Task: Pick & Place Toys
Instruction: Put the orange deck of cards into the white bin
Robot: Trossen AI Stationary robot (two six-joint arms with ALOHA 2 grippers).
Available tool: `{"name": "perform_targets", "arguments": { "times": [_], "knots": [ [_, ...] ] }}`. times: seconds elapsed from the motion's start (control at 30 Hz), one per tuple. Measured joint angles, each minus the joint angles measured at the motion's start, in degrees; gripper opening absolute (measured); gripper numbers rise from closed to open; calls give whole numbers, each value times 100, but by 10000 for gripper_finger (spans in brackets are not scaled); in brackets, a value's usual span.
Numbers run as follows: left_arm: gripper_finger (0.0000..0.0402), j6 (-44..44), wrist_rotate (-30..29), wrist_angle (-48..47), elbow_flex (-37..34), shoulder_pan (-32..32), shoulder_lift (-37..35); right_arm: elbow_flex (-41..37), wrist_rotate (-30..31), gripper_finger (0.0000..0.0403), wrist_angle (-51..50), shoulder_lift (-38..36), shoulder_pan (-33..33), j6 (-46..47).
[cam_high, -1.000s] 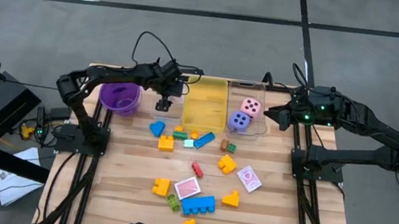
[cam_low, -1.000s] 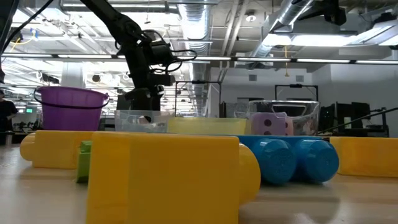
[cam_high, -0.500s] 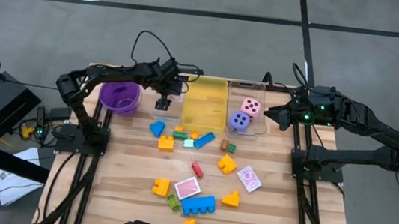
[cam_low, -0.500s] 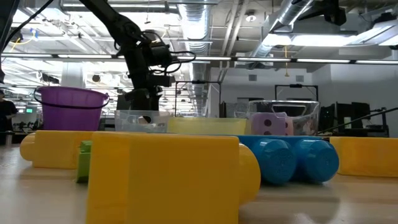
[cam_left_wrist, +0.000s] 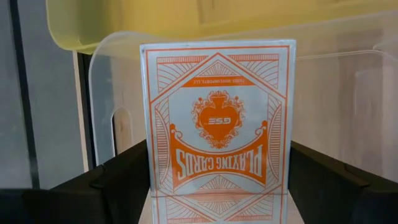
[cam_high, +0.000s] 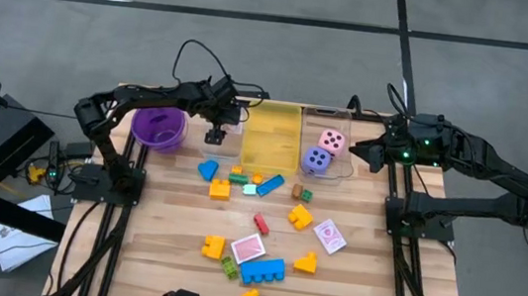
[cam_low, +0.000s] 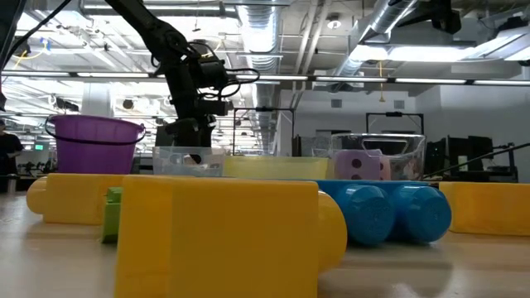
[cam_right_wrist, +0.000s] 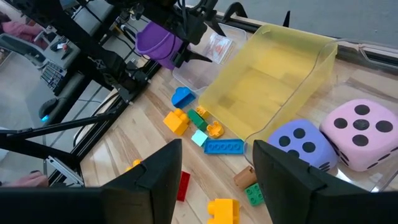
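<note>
Nothing has shifted: your left gripper (cam_high: 215,137) still clamps the playing-card deck (cam_left_wrist: 217,121) over the clear bin (cam_high: 225,150); your right gripper (cam_right_wrist: 214,165) waits, fingers apart.

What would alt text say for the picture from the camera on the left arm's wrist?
An orange-and-white pack of playing cards stands upright between the left gripper's two dark fingers, filling the middle of the view. Behind it are a clear bin's wall and a yellow bin's edge.
</note>
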Motion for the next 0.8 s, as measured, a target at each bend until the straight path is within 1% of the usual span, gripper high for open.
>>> {"name": "perform_targets", "arguments": {
  "times": [0.8],
  "knots": [
    [319,-68,177,-134,-2,34,111,0,0,189,0,0,4,-49]
  ]
}}
